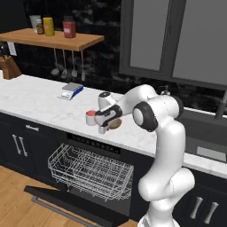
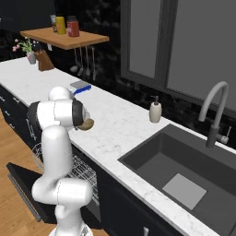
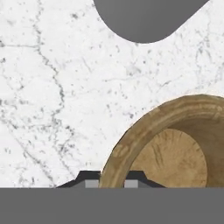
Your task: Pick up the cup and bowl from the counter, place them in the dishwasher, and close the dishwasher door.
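Observation:
The tan wooden bowl (image 3: 175,144) sits on the white marble counter (image 3: 52,87) near its front edge. In the hand view my gripper (image 3: 112,183) straddles the bowl's near rim, one dark fingertip (image 3: 89,181) outside and the other inside, both pressed against the wood. From the left base view the gripper (image 1: 104,128) hangs down beside the bowl (image 1: 116,123), with the white and red cup (image 1: 91,117) standing just to its left. Below the counter the dishwasher is open: the white wire rack (image 1: 88,170) is pulled out over the lowered dark door (image 1: 71,204).
A dark sink (image 2: 179,170) with a faucet (image 2: 214,110) and a beige soap dispenser (image 2: 156,110) lies to the right. A blue and white flat item (image 1: 71,90), a knife block (image 1: 9,66) and a wooden shelf (image 1: 53,39) with jars stand further left.

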Available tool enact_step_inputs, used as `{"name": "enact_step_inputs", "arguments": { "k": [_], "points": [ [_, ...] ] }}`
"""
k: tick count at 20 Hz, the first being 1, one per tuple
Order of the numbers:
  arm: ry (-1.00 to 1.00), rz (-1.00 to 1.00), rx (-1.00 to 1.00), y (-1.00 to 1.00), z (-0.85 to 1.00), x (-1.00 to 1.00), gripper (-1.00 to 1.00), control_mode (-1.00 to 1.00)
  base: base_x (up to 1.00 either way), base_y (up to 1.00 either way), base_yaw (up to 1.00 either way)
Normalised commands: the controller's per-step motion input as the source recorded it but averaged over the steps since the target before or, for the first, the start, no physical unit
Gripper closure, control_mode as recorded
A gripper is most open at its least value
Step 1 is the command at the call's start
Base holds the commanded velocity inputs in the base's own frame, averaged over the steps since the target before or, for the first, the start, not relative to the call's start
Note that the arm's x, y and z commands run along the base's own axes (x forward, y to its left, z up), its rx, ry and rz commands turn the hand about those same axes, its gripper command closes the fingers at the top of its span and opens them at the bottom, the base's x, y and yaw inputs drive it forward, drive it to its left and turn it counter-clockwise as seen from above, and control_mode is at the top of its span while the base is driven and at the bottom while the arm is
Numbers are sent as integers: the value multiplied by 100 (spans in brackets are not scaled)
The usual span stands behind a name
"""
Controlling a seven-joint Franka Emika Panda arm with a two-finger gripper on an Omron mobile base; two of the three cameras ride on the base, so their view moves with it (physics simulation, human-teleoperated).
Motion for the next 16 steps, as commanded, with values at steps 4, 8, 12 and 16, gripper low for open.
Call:
{"name": "enact_step_inputs", "arguments": {
  "k": [4, 8, 12, 16],
  "points": [
    [-14, 0, 10, 0, 26, -100, 100, -100, 0, 0, 0],
    [-5, 0, 15, 9, 27, -100, 100, -100, 0, 0, 0],
    [0, 0, 16, 42, 12, -100, 100, -100, 0, 0, 0],
    [0, 0, 9, 69, 0, -94, 100, -100, 0, 0, 0]
  ]
}}
